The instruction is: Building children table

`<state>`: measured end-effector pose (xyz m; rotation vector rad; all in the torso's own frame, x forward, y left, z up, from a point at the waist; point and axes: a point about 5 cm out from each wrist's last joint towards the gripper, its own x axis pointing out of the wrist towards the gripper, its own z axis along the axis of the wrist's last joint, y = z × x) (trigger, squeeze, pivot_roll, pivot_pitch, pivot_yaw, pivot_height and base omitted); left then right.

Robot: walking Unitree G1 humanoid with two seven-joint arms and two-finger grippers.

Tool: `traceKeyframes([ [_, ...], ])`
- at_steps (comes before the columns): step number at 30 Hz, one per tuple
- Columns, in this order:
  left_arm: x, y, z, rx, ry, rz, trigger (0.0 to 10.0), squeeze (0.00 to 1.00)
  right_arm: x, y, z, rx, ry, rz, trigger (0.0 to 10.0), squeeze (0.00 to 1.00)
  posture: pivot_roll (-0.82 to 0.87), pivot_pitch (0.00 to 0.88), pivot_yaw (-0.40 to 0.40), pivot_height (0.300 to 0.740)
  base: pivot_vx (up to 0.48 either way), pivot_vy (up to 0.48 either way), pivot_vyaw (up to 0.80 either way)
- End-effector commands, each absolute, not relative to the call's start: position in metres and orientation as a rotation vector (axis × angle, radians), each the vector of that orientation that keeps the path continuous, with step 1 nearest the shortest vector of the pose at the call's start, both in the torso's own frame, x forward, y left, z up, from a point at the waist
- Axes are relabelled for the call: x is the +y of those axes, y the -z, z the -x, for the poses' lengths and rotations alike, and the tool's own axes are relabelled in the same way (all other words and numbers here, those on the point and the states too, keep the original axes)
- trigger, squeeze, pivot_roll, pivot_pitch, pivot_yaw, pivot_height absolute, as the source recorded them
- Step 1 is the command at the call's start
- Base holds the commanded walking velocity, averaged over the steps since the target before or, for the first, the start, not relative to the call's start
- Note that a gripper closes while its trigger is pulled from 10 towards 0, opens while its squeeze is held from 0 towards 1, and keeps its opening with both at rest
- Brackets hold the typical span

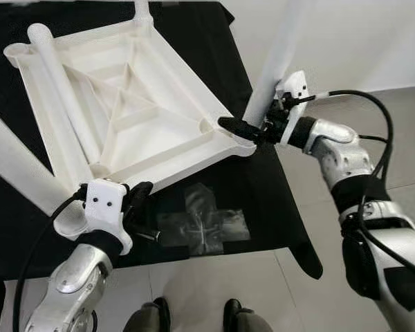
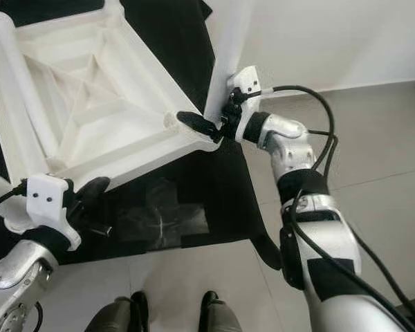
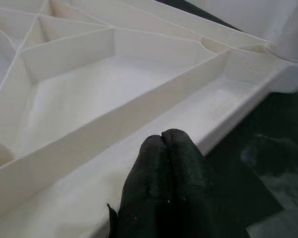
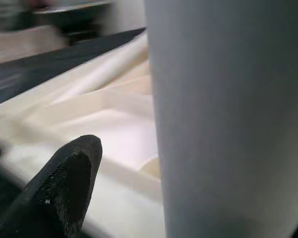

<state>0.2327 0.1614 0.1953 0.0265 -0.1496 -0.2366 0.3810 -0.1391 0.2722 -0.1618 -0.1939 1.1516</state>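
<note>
I see the white tabletop (image 1: 124,104) lying upside down, ribs up, on a black cloth (image 1: 214,41) on a table. Right gripper (image 1: 245,130) sits at the tabletop's corner nearest the wall, fingers clamped on the base of an upright white leg (image 1: 280,52) standing at that corner. Left gripper (image 3: 164,148) is at the tabletop's near edge, fingertips pressed together, w/ nothing between them. A loose leg (image 1: 62,97) lies across the ribs. Clear plastic bag (image 1: 204,225) on the cloth just in front of the tabletop.
</note>
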Motion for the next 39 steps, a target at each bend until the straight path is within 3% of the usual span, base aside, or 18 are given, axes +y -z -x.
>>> traceKeyframes([
  [1, 0.167, -0.186, -0.236, -0.098, 0.207, -0.048, 10.0, 0.0, -0.098, -0.256, -0.367, -0.18, -1.335, 0.167, 10.0, 0.0, 0.08, 0.341, -0.097, 0.74, 0.0, 0.0, 0.0],
  [3, 0.17, -0.188, -0.237, -0.105, 0.193, -0.054, 10.0, 0.0, -0.083, -0.252, -0.362, -0.195, -1.357, 0.173, 10.0, 0.0, 0.08, 0.339, -0.097, 0.74, 0.0, 0.0, 0.0],
  [8, 0.188, -0.195, -0.242, -0.13, 0.103, -0.093, 10.0, 0.0, -0.007, -0.253, -0.355, -0.28, -1.284, 0.078, 10.0, 0.0, 0.09, 0.318, -0.102, 0.74, 0.0, 0.0, 0.0],
  [13, 0.192, -0.196, -0.243, -0.134, 0.08, -0.103, 10.0, 0.0, 0.013, -0.256, -0.358, -0.287, -1.207, 0.04, 10.0, 0.0, 0.12, 0.31, -0.101, 0.74, 0.0, 0.0, 0.0],
  [15, 0.196, -0.2, -0.244, -0.147, 0.055, -0.119, 10.0, 0.0, 0.032, -0.262, -0.363, -0.282, -1.064, -0.003, 10.0, 0.0, 0.13, 0.303, -0.106, 0.74, 0.0, 0.0, 0.0],
  [22, 0.201, -0.199, -0.244, -0.148, 0.017, -0.125, 10.0, 0.0, 0.041, -0.267, -0.359, -0.278, -1.052, -0.085, 10.0, 0.0, 0.13, 0.294, -0.116, 0.74, 0.0, 0.0, 0.0],
  [27, 0.206, -0.197, -0.246, -0.14, -0.037, -0.137, 10.0, 0.0, 0.038, -0.251, -0.33, -0.299, -1.356, -0.084, 10.0, 0.0, 0.11, 0.296, -0.111, 0.74, 0.0, 0.0, 0.0],
  [30, 0.21, -0.195, -0.246, -0.132, -0.059, -0.139, 10.0, 0.0, 0.032, -0.241, -0.324, -0.287, -1.4, -0.064, 10.0, 0.0, 0.1, 0.296, -0.11, 0.74, 0.0, 0.0, 0.0],
  [38, 0.21, -0.192, -0.248, -0.126, -0.075, -0.135, 10.0, 0.0, 0.012, -0.222, -0.332, -0.237, -1.263, -0.043, 10.0, 0.0, 0.09, 0.293, -0.112, 0.74, 0.0, 0.0, 0.0],
  [39, 0.21, -0.191, -0.248, -0.124, -0.075, -0.133, 10.0, 0.0, 0.002, -0.221, -0.34, -0.228, -1.178, -0.041, 10.0, 0.0, 0.09, 0.292, -0.108, 0.74, 0.0, 0.0, 0.0],
])
